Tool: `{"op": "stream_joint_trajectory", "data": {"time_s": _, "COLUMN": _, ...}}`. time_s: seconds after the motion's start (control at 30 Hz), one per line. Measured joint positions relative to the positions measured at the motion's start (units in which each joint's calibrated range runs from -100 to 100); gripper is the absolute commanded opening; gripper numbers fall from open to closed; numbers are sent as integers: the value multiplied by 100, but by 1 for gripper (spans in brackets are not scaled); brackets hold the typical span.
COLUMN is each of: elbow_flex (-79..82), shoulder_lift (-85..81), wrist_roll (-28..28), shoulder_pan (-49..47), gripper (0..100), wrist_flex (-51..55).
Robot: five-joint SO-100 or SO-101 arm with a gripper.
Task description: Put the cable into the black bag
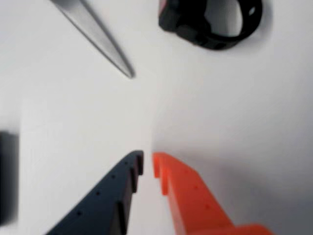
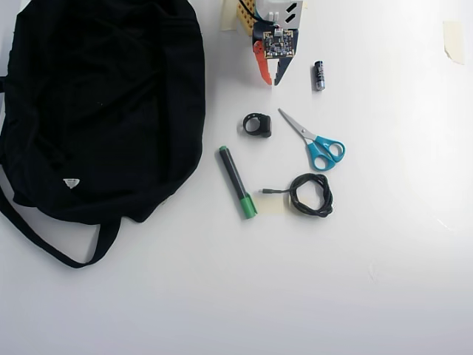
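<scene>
**Ana:** Claw (image 2: 271, 80) first: it sits at the top edge of the overhead view, one orange finger and one dark finger pointing down at the counter (image 2: 384, 281). In the wrist view the tips stand a narrow gap apart, nothing between them, only bare white surface below.

**Ben:** So it is empty. What lies closest to it?

**Ana:** One small black ring-shaped object (image 2: 257, 124) just below the tips, and one small dark cylinder (image 2: 319, 75) off to the right. The wrist view catches that ring (image 1: 210, 22) at its top edge, blurred, with a metal blade tip beside it.

**Ben:** That blade belongs to the scissors?

**Ana:** Yes, one pair of scissors (image 2: 316, 140), blue handles, blades aimed up-left. Further down, one marker (image 2: 236, 182) with a green end, lying at a slant. Just right of it, one cable (image 2: 310, 194), coiled, its short plug end pointing left toward the marker, lying on the counter well apart from the claw.

**Ben:** And the bag?

**Ana:** One black bag (image 2: 103, 103) filling the left side, a tiny white label near its lower edge, a strap looping out below. The cable is outside it, with the marker between them.

**Ben:** Surface?

**Ana:** Plain white, brightly lit, with a strip of pale tape (image 2: 453, 38) at top right.
</scene>
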Motion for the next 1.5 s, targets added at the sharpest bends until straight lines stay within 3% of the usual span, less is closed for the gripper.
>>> {"op": "stream_joint_trajectory", "data": {"time_s": 0.5, "elbow_flex": 0, "shoulder_lift": 0, "wrist_roll": 0, "shoulder_pan": 0, "gripper": 2, "wrist_flex": -26}}
{"op": "stream_joint_trajectory", "data": {"time_s": 0.77, "elbow_flex": -244, "shoulder_lift": 241, "wrist_roll": 0, "shoulder_pan": 0, "gripper": 2, "wrist_flex": -970}}
{"op": "stream_joint_trajectory", "data": {"time_s": 1.23, "elbow_flex": -2909, "shoulder_lift": 3819, "wrist_roll": 0, "shoulder_pan": -51, "gripper": 2, "wrist_flex": -4251}}
{"op": "stream_joint_trajectory", "data": {"time_s": 1.5, "elbow_flex": -4693, "shoulder_lift": 5853, "wrist_roll": 0, "shoulder_pan": -51, "gripper": 2, "wrist_flex": -5032}}
